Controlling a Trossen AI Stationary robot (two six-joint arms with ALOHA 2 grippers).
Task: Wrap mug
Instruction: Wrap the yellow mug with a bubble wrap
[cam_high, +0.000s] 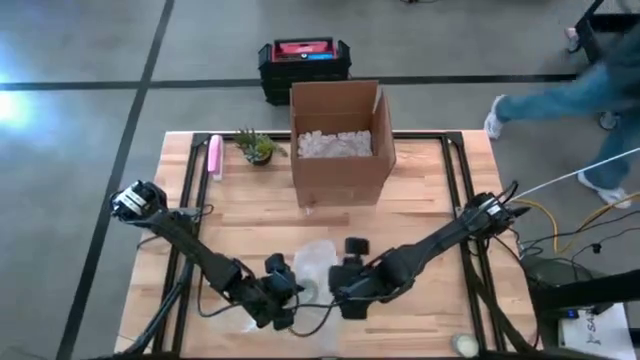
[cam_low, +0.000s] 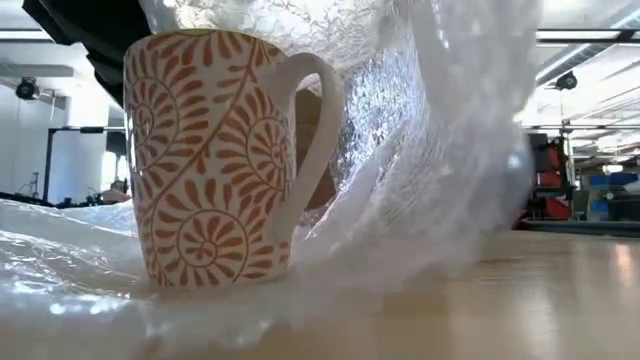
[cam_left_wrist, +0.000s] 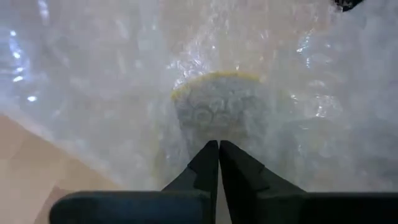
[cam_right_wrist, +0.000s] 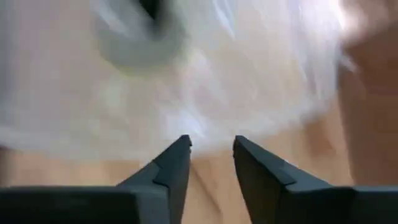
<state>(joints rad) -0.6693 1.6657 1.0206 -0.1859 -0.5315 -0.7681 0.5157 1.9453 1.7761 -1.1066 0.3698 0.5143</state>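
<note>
A white mug (cam_low: 215, 160) with orange spirals stands upright on a sheet of clear bubble wrap (cam_low: 430, 150). The sheet rises behind the mug and to its right. In the left wrist view the mug's rim (cam_left_wrist: 214, 78) shows through the wrap. My left gripper (cam_left_wrist: 218, 146) is shut on the wrap near the table's front edge (cam_high: 283, 292). My right gripper (cam_right_wrist: 211, 144) stands open just right of it (cam_high: 345, 290), by the wrap's edge, with nothing between its fingers. In the high view the arms and the wrap hide the mug. My left gripper pinches the bubble wrap (cam_left_wrist: 217, 134) between its two shut fingertips. One layer or several, I cannot tell. The held part is raised off the table and hangs over the mug, while the sheet's lower part lies on the table under the mug.
An open cardboard box (cam_high: 340, 140) with white filler stands at the far middle. A small plant (cam_high: 258, 148) and a pink object (cam_high: 214, 155) lie to its left. A black crate (cam_high: 305, 62) sits on the floor beyond. A person (cam_high: 580, 90) passes at the far right.
</note>
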